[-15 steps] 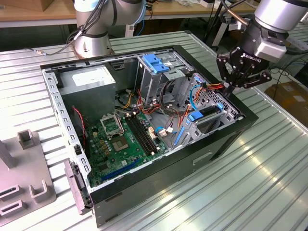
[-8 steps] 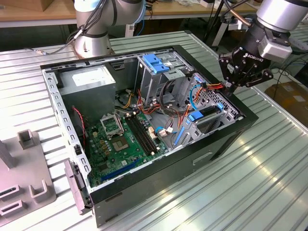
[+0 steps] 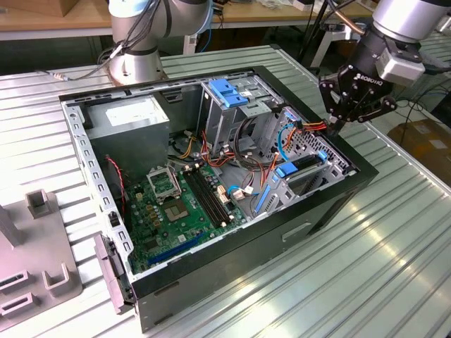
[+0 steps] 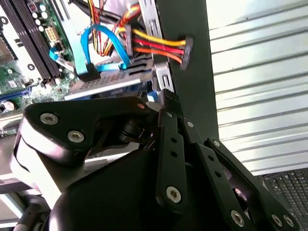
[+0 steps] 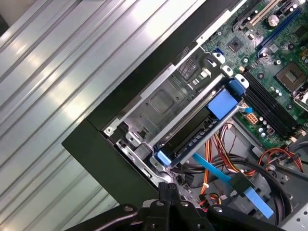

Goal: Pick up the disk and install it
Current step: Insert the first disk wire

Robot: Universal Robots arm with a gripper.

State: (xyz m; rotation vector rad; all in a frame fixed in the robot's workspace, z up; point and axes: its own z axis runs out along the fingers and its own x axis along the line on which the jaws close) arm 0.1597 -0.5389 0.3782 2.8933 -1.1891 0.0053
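Tool place: the tool point(image 3: 332, 127) hangs over the rim of the computer case point(image 3: 282, 232), on the exterior view's right, and points down toward the drive bay in that corner.
Tool opening: it is closed. In the first wrist view the two fingertips point(image 5: 164, 191) lie pressed one against the other.
Tool load: there is nothing between the fingers. From here I cannot tell if the tips touch the case wall or only stand very near to it.
Disk place: the disk point(image 3: 304, 163) sits inside the bay at the case corner, just below the tool and apart from it.
Disk look: in the first wrist view the disk point(image 5: 192, 134) is a flat dark body with a plain grey metal rail along its long edge, a broad blue tab at one end and a small blue piece at the other.
Cables: a blue flat cable point(image 4: 103, 33) and a bundle of red, orange and yellow wires point(image 4: 154, 45) pass just beside the disk.
Around: the green motherboard point(image 3: 176, 204) lies on the case floor. The case stands on the ribbed metal bench point(image 3: 394, 267).
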